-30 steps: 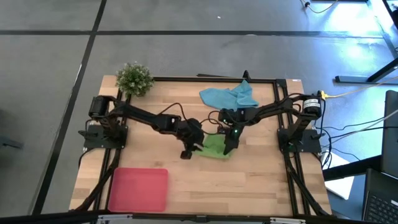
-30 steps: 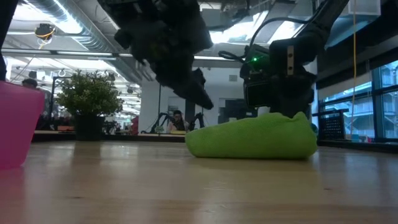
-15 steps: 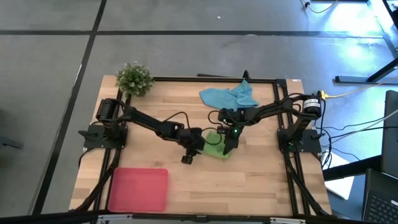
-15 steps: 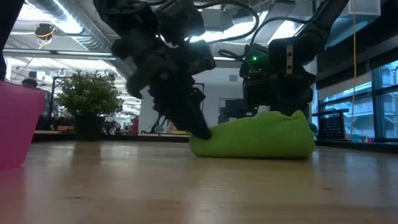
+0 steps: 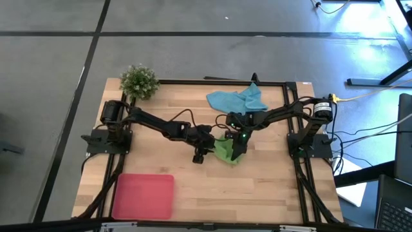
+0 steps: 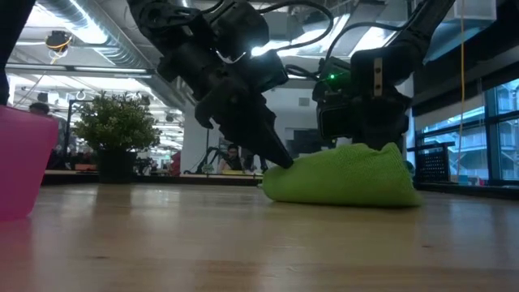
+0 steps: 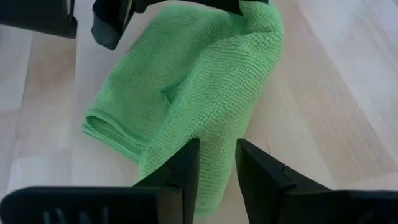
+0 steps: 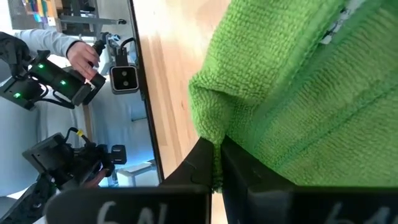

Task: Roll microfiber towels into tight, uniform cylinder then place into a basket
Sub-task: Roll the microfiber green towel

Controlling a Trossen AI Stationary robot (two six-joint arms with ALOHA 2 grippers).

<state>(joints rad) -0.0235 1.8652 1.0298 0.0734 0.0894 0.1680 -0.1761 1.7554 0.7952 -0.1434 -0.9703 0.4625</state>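
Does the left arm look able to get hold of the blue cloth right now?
Probably not right now: the left gripper is busy at the green towel. The blue cloth lies uncovered at the far edge.
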